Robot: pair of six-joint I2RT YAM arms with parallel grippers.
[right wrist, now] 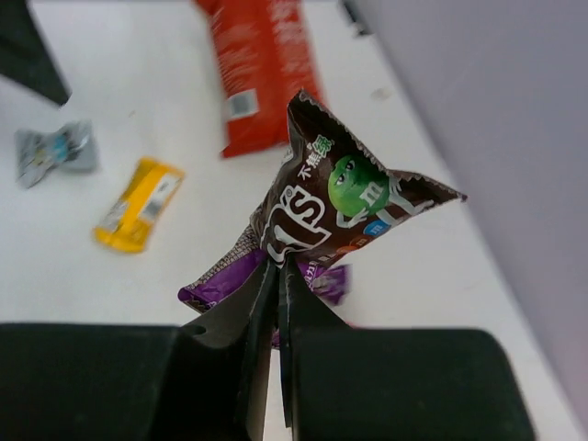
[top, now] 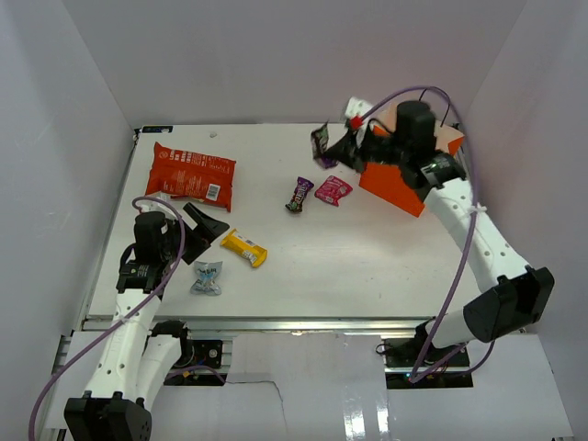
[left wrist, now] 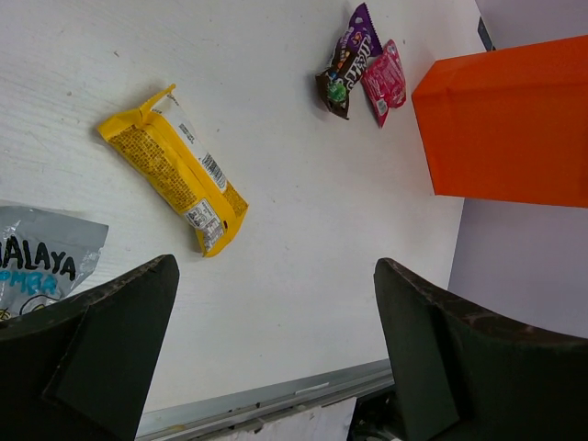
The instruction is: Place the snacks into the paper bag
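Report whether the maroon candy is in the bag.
Out. The right gripper pinches the maroon candy in the air beside the bag.

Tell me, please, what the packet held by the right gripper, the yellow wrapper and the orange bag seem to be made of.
The maroon packet in the right gripper looks like thin glossy plastic film: crinkled, with a zigzag-cut sealed edge. The yellow wrapper is probably similar film, with crimped ends. The orange bag seems matte paper: flat stiff panels, sharp folded corner, no glare.
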